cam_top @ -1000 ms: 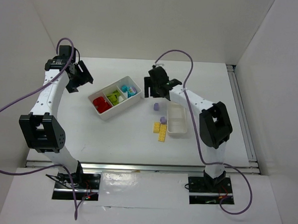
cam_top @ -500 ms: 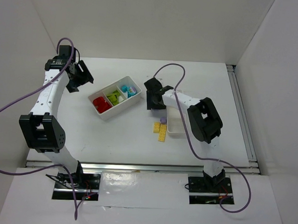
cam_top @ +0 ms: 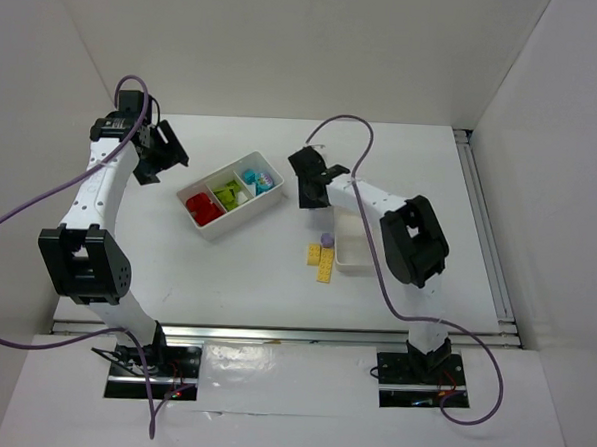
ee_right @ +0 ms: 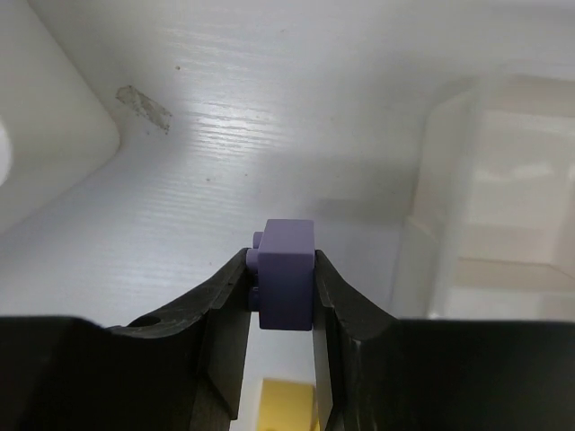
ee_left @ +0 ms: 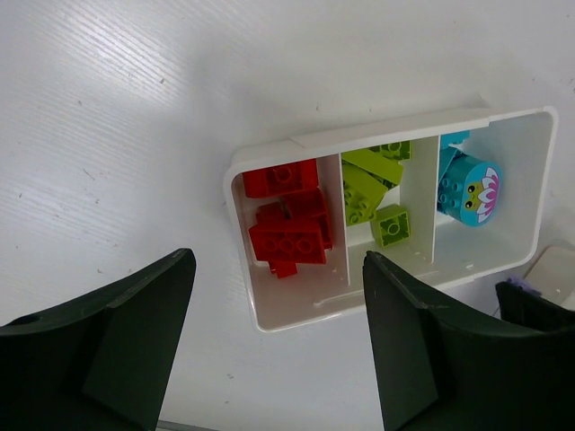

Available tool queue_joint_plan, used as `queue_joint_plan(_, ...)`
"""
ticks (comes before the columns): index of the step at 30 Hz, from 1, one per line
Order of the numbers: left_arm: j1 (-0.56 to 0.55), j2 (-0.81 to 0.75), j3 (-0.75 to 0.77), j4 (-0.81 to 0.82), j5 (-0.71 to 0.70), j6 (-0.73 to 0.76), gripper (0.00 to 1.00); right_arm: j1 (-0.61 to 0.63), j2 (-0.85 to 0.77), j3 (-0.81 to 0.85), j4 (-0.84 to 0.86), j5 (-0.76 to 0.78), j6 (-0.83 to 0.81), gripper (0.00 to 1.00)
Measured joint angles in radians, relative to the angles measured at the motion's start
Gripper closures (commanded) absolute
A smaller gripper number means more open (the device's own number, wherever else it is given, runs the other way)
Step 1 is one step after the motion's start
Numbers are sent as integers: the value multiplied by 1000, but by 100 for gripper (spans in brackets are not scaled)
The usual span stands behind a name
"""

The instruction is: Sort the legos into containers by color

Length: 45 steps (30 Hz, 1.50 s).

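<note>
My right gripper (ee_right: 286, 269) is shut on a lilac lego (ee_right: 287, 269), held just above the table between the two containers. In the top view that gripper (cam_top: 312, 199) hides its brick. A second lilac lego (cam_top: 327, 239) and two yellow legos (cam_top: 323, 261) lie beside the narrow white tray (cam_top: 355, 251). The three-compartment tray (cam_top: 210, 229) holds red legos (ee_left: 287, 233), lime green legos (ee_left: 368, 193) and teal legos (ee_left: 467, 184), each colour in its own compartment. My left gripper (ee_left: 278, 259) hangs open above that tray's red end with nothing between its fingers.
White walls close in the table at the back and both sides. A metal rail (cam_top: 483, 233) runs along the right edge. The narrow tray's wall (ee_right: 422, 242) stands just right of my right fingers, and the wide tray's corner (ee_right: 54, 135) lies to their left.
My right gripper has come down over the lilac lego near the narrow tray and shut on it. The left arm has not moved.
</note>
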<state>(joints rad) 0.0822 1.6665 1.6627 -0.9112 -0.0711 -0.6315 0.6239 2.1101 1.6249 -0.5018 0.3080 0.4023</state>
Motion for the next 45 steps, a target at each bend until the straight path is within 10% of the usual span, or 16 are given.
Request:
queue_joint_plan(14,-16,1,0,6,18,0,15,-225,-264,-150,36,70,0,74)
queue_joint_plan(20,-20,1,0,7,17,0,15,-221,-203,-151,35,51,-3,23)
queue_joint_plan(31,-27,1,0,7,16,0,15,-153,-375,-229,41,19,-65,46)
queue_joint_plan(45,-48,1,0,7,16,-2,15,28,-264,-286,-8,-168,-138,37)
